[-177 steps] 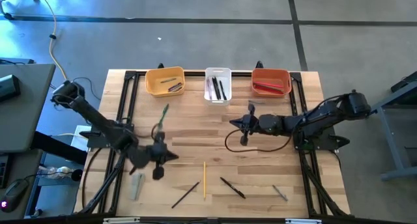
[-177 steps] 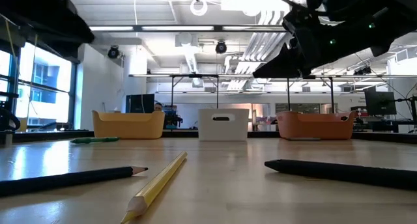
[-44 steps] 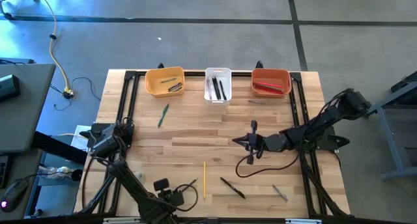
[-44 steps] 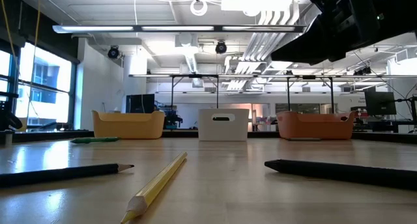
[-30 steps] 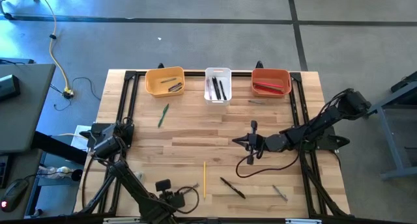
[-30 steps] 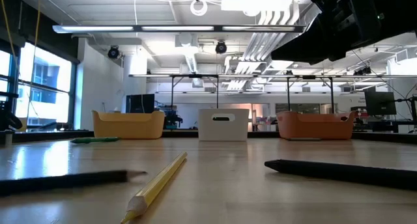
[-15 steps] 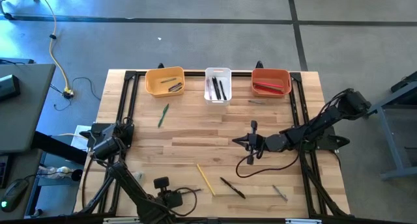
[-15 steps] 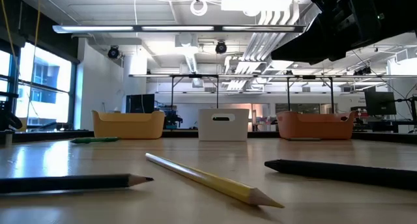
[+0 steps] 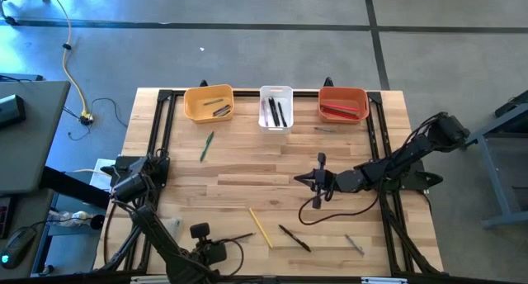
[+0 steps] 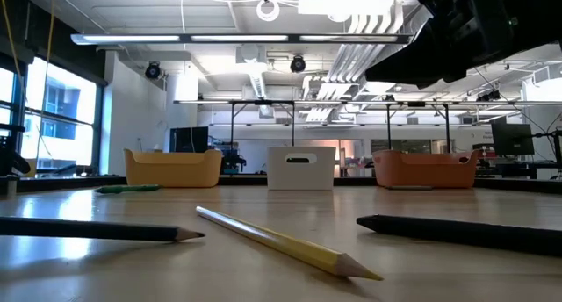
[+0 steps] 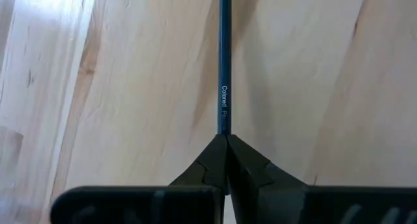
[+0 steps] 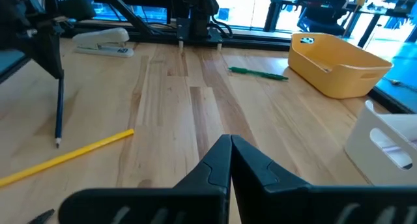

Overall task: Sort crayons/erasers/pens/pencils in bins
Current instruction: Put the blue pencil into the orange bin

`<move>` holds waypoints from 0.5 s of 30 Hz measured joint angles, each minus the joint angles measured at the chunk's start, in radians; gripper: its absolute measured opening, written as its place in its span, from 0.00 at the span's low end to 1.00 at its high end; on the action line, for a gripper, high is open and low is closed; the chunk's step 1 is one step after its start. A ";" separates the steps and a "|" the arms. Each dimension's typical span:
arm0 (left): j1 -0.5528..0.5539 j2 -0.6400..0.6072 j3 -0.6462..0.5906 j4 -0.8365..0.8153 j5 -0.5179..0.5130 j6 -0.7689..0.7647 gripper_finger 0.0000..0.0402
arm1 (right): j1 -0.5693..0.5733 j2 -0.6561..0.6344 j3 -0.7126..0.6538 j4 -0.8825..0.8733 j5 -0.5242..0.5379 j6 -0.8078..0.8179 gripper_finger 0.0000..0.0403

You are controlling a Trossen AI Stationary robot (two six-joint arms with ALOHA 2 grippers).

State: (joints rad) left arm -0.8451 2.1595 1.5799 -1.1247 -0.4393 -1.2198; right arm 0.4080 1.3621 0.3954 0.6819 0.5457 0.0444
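Two arms are working over the table, but only the left tool is gripping anything: it is clenching one end of a dark coloured pencil near the front edge, holding it by the blunt end so the shaft is pointing clear ahead. The yellow pencil is lying just beside it. The right tool is waiting clenched and empty mid-table, well short of the bins

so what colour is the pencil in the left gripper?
Dark blue pencil, clearest in the left wrist view.
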 joint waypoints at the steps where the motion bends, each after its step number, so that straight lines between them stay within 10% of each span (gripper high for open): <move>1: -0.003 0.000 0.000 0.002 0.000 -0.001 0.00 | 0.000 0.000 0.000 0.000 0.000 0.007 0.00; 15: -0.020 0.002 0.002 0.069 -0.064 0.041 0.00 | 0.039 0.000 0.003 0.031 -0.123 0.089 0.00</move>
State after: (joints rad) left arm -0.8651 2.1615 1.5818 -1.0561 -0.5029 -1.1787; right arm 0.4469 1.3621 0.3981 0.7128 0.4230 0.1335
